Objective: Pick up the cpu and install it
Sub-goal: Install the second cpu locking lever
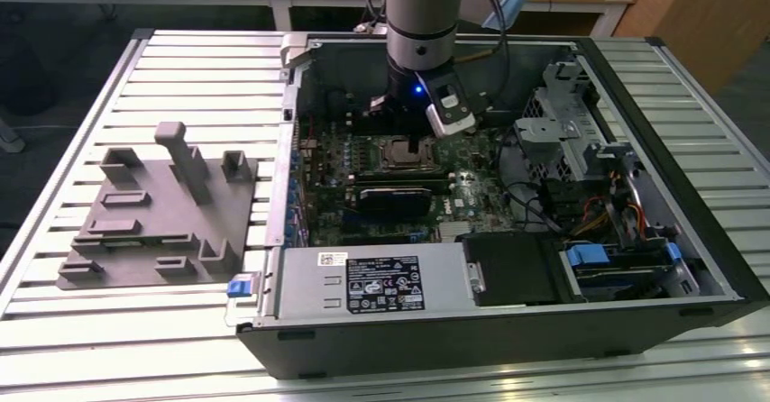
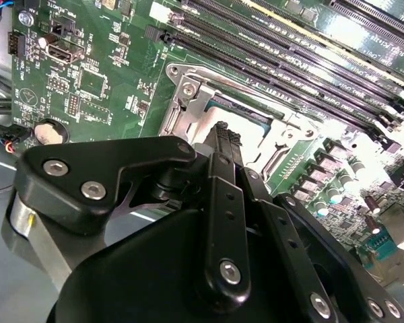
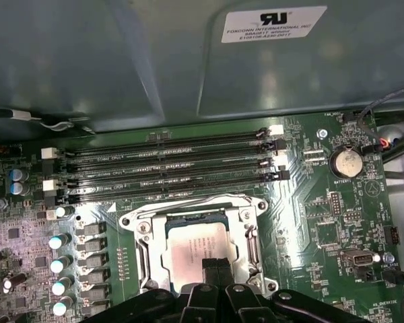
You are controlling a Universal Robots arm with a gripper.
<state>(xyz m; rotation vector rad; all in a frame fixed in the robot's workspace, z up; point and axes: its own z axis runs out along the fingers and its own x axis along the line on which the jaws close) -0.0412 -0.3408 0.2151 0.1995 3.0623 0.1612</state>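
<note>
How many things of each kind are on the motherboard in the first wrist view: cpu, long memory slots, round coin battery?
cpu: 1
memory slots: 4
coin battery: 1
Total: 6

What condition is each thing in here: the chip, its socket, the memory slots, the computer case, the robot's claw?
Pale silver square cpu: lying flat inside its socket.
Metal-framed motherboard socket: frame open, chip uncovered.
Long black memory slots: all but one empty.
Black computer case: on its side, side panel off.
Black gripper: fingers together, tips over the chip.
Grey moulded fixture: on the slatted table, nothing in it.
</note>
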